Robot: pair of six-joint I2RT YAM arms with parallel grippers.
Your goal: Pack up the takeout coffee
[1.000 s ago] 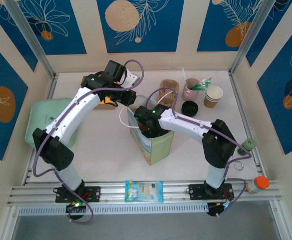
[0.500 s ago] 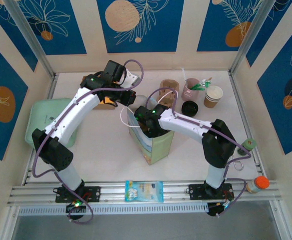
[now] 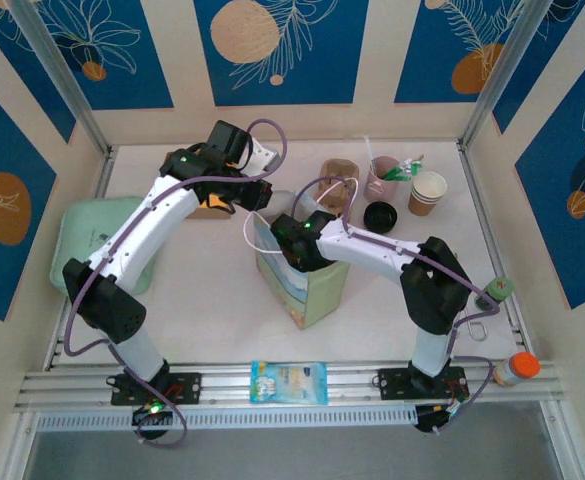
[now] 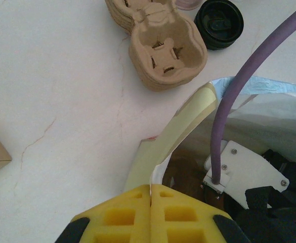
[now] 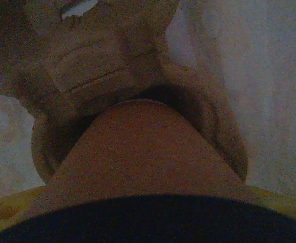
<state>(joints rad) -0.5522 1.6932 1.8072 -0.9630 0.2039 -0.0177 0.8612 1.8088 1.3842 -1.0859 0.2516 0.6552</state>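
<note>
Grips | right claw (image 5: 148, 207) wide around takeout coffee (image 5: 137, 152) | left claw (image 4: 151, 195) pinches bag (image 4: 188, 119)

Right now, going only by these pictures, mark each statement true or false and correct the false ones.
1. The left tool is shut on the rim of the paper bag. True.
2. The right tool is empty. False: it holds the coffee cup, lowered inside the bag.
3. A black lid lies loose near the pink cup. True.
4. The snack packet is in the bag. False: it lies on the metal rail between the arm bases.
</note>
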